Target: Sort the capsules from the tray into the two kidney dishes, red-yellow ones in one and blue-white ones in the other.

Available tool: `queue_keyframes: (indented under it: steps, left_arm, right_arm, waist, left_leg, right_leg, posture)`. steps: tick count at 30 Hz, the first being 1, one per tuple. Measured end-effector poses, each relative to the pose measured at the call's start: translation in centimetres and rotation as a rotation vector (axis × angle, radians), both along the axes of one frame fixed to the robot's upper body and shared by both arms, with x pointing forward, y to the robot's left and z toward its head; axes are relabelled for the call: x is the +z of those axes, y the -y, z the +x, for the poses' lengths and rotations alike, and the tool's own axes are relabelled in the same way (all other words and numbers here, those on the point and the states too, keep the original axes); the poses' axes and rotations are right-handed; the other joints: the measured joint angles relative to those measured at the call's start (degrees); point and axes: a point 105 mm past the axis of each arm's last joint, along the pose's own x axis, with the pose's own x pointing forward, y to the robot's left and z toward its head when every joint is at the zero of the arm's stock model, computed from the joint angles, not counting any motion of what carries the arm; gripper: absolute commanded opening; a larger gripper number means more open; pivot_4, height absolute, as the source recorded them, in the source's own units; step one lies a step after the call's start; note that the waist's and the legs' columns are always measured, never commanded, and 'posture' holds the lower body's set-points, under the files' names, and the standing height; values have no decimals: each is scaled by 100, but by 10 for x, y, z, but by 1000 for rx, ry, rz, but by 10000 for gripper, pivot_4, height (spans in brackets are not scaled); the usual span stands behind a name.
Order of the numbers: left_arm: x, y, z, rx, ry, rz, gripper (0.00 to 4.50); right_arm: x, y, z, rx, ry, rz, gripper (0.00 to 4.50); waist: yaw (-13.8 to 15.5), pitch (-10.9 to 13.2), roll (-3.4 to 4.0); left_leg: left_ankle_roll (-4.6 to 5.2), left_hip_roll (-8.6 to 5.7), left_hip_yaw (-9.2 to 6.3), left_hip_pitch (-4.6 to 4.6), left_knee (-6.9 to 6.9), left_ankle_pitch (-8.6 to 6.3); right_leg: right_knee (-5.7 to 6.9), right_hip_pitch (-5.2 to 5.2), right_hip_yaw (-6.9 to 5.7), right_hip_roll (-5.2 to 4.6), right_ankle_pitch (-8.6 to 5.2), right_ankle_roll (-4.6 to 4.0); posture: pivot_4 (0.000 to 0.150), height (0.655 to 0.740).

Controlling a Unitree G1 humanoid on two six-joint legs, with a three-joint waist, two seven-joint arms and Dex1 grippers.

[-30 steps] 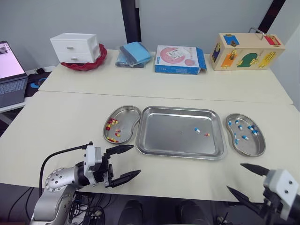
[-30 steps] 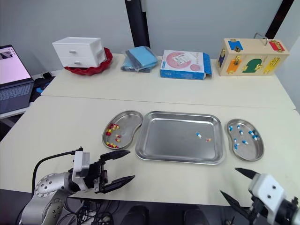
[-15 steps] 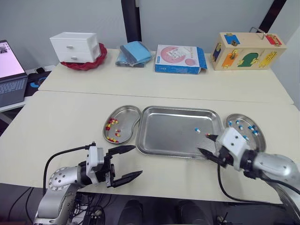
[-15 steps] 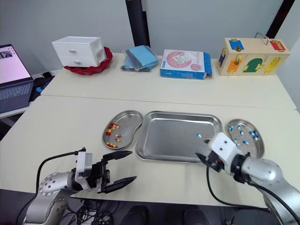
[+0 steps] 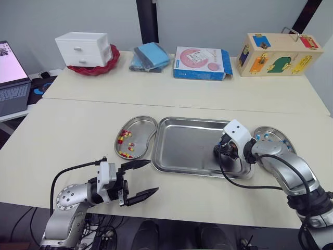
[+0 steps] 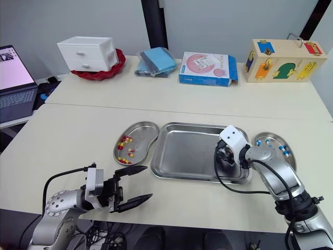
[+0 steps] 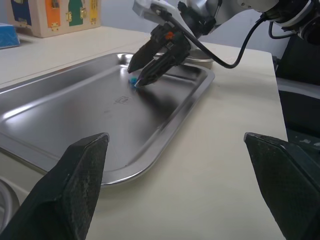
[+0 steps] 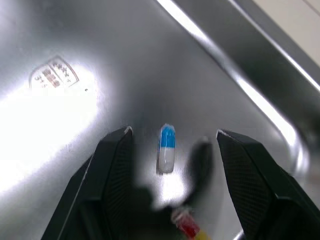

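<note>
**Q:** What differs from half a second ago?
**A:** The right gripper (image 5: 222,151) was then at the tray's near right edge. It now stands over the right part of the tray (image 5: 187,156), fingers pointing down at the tray floor. A second ago it hung just inside the table's front edge. The left gripper (image 5: 153,176) keeps its place above the table (image 5: 78,135) by the front edge, left of the tray.

**Q:** How are the arms and fingers posed?
**A:** The left forearm lies low along the front edge, fingers spread wide and holding nothing. The right arm reaches in from the right, its forearm crossing the near part of the right kidney dish (image 5: 270,128). Its fingers are parted and grip nothing.

**Q:** Where are the capsules?
**A:** A blue-white capsule (image 8: 166,148) lies on the tray floor between the right fingers, touching neither. A red-yellow capsule (image 8: 186,226) lies just beside it. Red-yellow ones sit in the left kidney dish (image 5: 140,130), blue-white ones in the right. Along the far edge stand a drawer unit (image 5: 82,49), a blue cloth (image 5: 149,56), a box (image 5: 200,63) and a wooden toy box (image 5: 278,48).
</note>
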Motion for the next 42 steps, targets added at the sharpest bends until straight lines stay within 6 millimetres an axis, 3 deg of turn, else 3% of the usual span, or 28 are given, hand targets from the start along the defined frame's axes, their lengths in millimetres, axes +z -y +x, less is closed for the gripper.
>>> queue_keyframes:
  steps: [2,3,14,19,23,30,35,41,42]
  left_arm:
    - [0,0,0,1,2,-1,45000]
    - [0,0,0,1,3,-2,45000]
    - [-1,0,-2,0,11,-2,45000]
    - [-3,-1,-2,-19,3,-1,45000]
    - [-4,1,-2,-52,-3,-8,45000]
    - [-2,6,-5,-115,-3,-63,45000]
    - [-2,8,-6,-139,8,-90,45000]
    - [2,11,-5,-157,38,-106,45000]
    - [2,11,-5,-157,39,-107,45000]
  right_arm:
    - [-1,0,1,6,-7,0,29021]
    - [-1,0,0,10,-10,-1,25001]
    - [-3,-7,-5,59,-31,-8,76]
    - [5,-1,-10,53,-11,-17,76]
    - [35,16,-21,4,58,30,76]
    - [55,72,-53,-215,95,100,76]
    - [50,103,-71,-339,66,88,76]
    - [44,117,-77,-414,59,80,76]
    - [44,119,-77,-425,64,82,3183]
  waist:
    - [-2,0,0]
    - [-2,0,0]
    - [-2,0,0]
    - [2,2,3]
    - [18,2,4]
    - [19,2,5]
    - [4,1,7]
    - [1,0,7]
    - [1,0,7]
  left_leg:
    - [0,0,1,2,1,0]
    - [0,0,1,2,1,0]
    - [0,0,0,3,2,0]
    - [0,-1,1,0,2,0]
    - [0,0,0,-2,1,0]
    - [0,-1,2,0,1,0]
    - [1,0,4,3,1,0]
    - [1,0,7,4,2,1]
    - [1,0,6,3,2,1]
  right_leg:
    - [4,1,1,0,0,0]
    - [5,1,1,0,0,0]
    - [7,1,1,0,0,0]
    - [7,-3,1,0,0,0]
    - [5,-2,0,0,0,0]
    - [6,1,2,1,0,0]
    - [8,1,5,3,0,0]
    - [10,2,8,3,0,0]
    - [10,1,8,3,0,0]
  posture:
    - [1500,7312]
    - [1500,7312]
    - [1500,7312]
    - [1500,7312]
    - [1500,7312]
    - [1500,7312]
    - [1500,7312]
    - [1500,7312]
    - [1500,7312]
